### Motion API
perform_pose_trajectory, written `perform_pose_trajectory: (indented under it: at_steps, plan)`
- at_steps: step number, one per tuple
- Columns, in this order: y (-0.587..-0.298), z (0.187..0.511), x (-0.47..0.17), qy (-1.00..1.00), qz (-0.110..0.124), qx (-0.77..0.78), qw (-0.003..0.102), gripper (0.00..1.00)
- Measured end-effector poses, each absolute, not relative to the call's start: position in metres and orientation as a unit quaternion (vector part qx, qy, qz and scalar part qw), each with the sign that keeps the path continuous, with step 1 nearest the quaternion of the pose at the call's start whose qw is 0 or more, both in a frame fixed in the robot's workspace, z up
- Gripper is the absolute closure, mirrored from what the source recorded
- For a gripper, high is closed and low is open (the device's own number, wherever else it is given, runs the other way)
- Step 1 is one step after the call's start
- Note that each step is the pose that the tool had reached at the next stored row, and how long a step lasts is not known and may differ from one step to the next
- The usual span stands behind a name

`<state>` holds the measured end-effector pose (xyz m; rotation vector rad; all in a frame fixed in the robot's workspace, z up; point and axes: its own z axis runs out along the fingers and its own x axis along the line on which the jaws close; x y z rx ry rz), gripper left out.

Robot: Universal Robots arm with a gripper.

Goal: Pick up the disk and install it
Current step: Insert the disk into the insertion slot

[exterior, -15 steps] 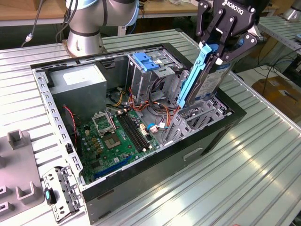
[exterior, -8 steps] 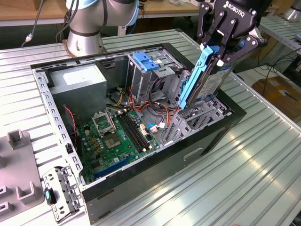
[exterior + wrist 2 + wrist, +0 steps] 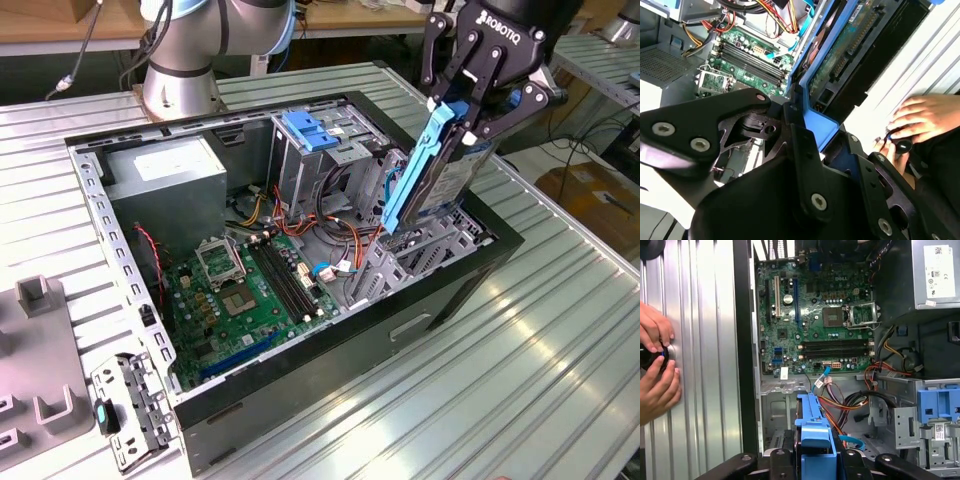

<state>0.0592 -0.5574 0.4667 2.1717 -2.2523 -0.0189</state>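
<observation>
While the gripper (image 3: 470, 108) hangs over the open PC case (image 3: 455, 295), its black fingers are pinched on the upper end of the disk (image 3: 440, 175), one finger on each flat side w/ the blue carrier rail between them. Disk hangs down from the fingertips, tilted, not flat: top end is in the grip and the lower end slopes away & down into the case, reaching the grey drive bay (image 3: 375, 265) directly under the tool. Can't tell if the lower end touches the bay rails.

In the first wrist view, the blue rail of the disk (image 3: 812, 430) runs straight out from between the fingers toward the motherboard (image 3: 815, 315); orange & red cables (image 3: 850, 400) lie just beside it. In the second wrist view, the disk's (image 3: 850, 47) dark underside and connector edge show past the finger links.

Beyond the tool, further into the case, stands the grey cage w/ a blue latch (image 3: 305, 130), well apart from the disk. Outside the case wall, on the ribbed metal table (image 3: 530, 380), a person's hands (image 3: 657, 372) hold a small dark round knob.
</observation>
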Motion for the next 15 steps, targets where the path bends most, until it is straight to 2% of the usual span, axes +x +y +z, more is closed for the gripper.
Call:
perform_pose_trajectory:
  at_steps: [15]
  plan:
    - [-0.561,0.452,0.059,-0.701,-0.004,0.713,0.005,0.63]
